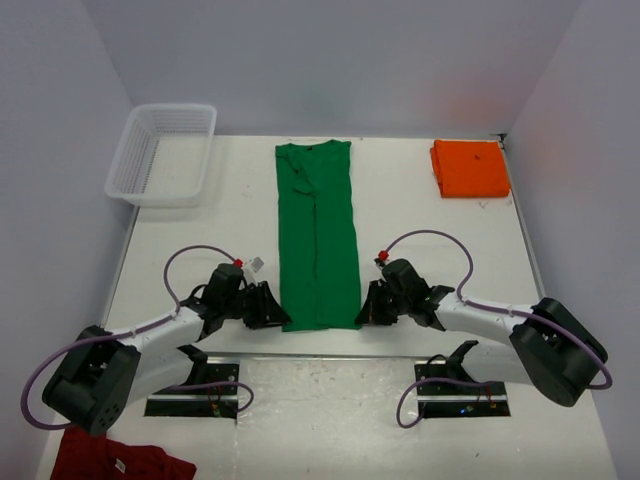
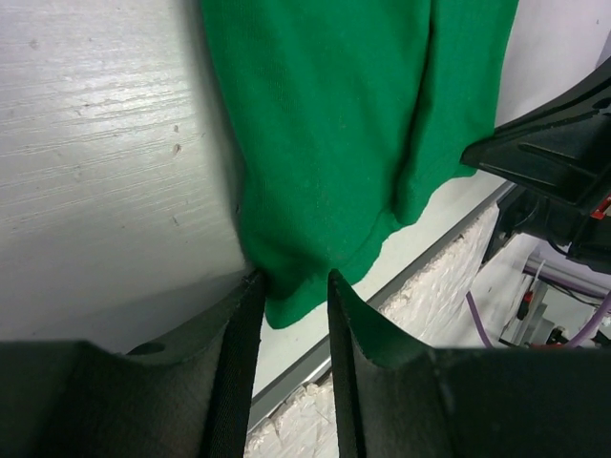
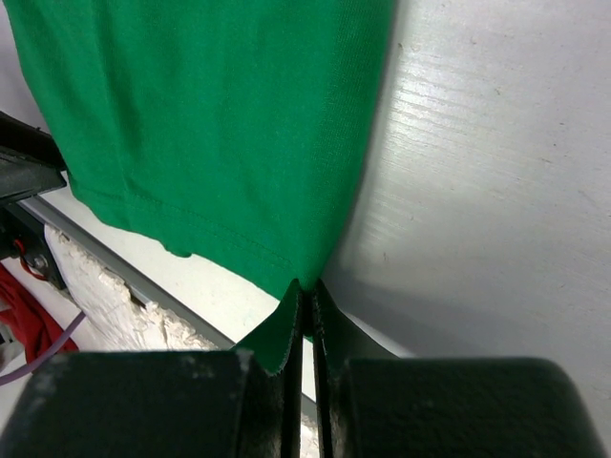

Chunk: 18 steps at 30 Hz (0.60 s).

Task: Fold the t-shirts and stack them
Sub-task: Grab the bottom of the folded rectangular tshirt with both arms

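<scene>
A: Overhead?
B: The green t-shirt (image 1: 318, 240) is laid centre frame, the orange t-shirt (image 1: 470, 168) upper right.
A: Wrist views?
B: One hem corner is pinched by the right gripper (image 3: 305, 291); another is straddled by the left gripper (image 2: 293, 286), jaws parted.

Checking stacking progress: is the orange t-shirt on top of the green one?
No, the folded orange t-shirt lies alone at the far right corner, apart from the green t-shirt in the middle.

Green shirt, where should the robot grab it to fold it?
At the two near hem corners, one pincer coming in from each side. The green shirt lies flat as a long narrow strip, so those corners are easy to reach. The right pincer is shut on its corner; the left pincer straddles its corner, open.
</scene>
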Each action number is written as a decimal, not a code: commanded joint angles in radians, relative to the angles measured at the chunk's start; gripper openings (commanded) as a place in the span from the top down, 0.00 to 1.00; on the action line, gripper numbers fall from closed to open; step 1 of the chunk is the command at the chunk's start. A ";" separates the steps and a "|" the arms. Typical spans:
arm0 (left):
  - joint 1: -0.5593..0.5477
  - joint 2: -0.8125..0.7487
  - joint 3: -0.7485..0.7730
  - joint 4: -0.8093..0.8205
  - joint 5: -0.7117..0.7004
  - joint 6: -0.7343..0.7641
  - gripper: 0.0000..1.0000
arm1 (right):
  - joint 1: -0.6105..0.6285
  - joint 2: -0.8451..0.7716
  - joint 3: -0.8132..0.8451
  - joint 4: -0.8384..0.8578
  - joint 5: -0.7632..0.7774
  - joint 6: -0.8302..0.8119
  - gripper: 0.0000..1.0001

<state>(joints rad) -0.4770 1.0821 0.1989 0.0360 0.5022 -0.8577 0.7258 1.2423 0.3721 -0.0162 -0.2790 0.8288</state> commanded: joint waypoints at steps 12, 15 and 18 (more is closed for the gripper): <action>-0.031 0.061 -0.065 0.077 -0.027 -0.017 0.73 | 0.006 -0.010 -0.004 -0.019 0.018 0.001 1.00; -0.034 0.075 -0.067 0.094 -0.019 -0.014 0.82 | 0.006 -0.009 -0.001 -0.019 0.017 -0.002 1.00; -0.035 0.075 -0.069 0.097 -0.019 -0.007 0.97 | 0.006 -0.006 -0.001 -0.021 0.015 -0.003 1.00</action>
<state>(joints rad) -0.5030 1.1435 0.1616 0.1600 0.5114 -0.8822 0.7261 1.2381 0.3710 -0.0223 -0.2790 0.8295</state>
